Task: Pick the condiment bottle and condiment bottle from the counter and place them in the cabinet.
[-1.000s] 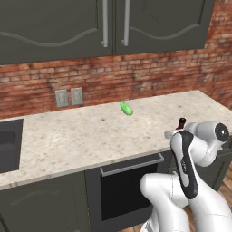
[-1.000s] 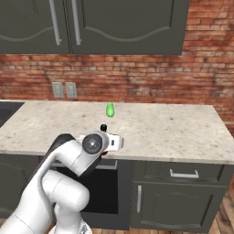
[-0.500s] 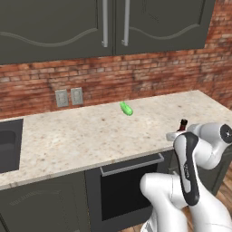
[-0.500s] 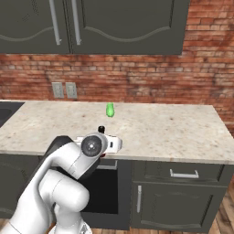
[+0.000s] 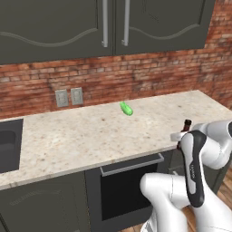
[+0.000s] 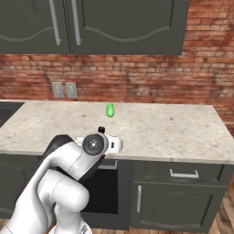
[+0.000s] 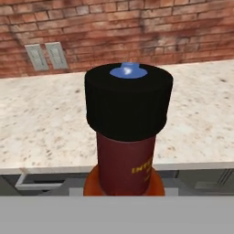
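Observation:
A dark red condiment bottle [image 7: 125, 137] with a black cap stands upright in my gripper [image 5: 183, 134], which is shut on it at the counter's front right edge. Its cap pokes up above the hand [image 5: 186, 123] and shows small beside the wrist in the right base view [image 6: 101, 130]. A second condiment bottle [image 5: 126, 108], small and green, lies on the counter near the brick wall [image 6: 110, 109]. The dark cabinet [image 5: 113, 22] hangs above the counter with both doors closed [image 6: 64, 23]. My fingers are hidden behind the held bottle.
The speckled counter [image 5: 81, 136] runs left to a dark sink [image 5: 7, 145]. Two wall outlets [image 5: 69, 96] sit on the brick backsplash. An oven front with a bar handle [image 5: 131, 164] lies below the counter, and drawers [image 6: 183, 173] to the right.
The arm has shifted slightly, with the red bottle staying in the gripper at the counter's front edge. The green bottle has not moved.

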Controlling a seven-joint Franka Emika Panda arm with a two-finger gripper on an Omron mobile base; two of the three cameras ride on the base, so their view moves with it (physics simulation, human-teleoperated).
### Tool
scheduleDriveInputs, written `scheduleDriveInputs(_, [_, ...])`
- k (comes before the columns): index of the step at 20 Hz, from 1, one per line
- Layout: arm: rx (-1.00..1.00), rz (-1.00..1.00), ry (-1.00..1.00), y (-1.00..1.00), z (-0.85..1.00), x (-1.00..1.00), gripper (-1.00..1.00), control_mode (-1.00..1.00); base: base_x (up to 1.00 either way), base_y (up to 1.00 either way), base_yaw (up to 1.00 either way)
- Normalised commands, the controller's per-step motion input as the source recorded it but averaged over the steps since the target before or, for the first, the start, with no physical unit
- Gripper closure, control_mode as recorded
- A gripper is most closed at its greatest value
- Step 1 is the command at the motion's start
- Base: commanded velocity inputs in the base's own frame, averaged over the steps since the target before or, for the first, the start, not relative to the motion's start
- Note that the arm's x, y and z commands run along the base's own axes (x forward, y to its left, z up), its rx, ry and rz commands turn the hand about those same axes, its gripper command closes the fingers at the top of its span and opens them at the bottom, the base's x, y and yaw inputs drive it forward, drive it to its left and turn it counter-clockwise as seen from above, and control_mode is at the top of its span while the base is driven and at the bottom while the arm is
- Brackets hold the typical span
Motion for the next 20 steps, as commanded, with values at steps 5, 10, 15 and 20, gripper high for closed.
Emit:
scheduleDriveInputs(5, [0.0, 0.0, 0.0, 0.0, 0.0, 0.0, 1.0, 1.0, -0.24, 0.11, 0.0])
scheduleDriveInputs(10, [0.0, 0.0, 0.0, 0.0, 0.0, 0.0, 1.0, 1.0, -0.63, 0.41, 0.01])
scheduleDriveInputs(15, [0.0, 0.0, 0.0, 0.0, 0.0, 0.0, 1.0, 1.0, -0.84, 0.58, 0.17])
scheduleDriveInputs(20, [0.0, 0.0, 0.0, 0.0, 0.0, 0.0, 1.0, 1.0, -0.64, 0.6, 0.4])
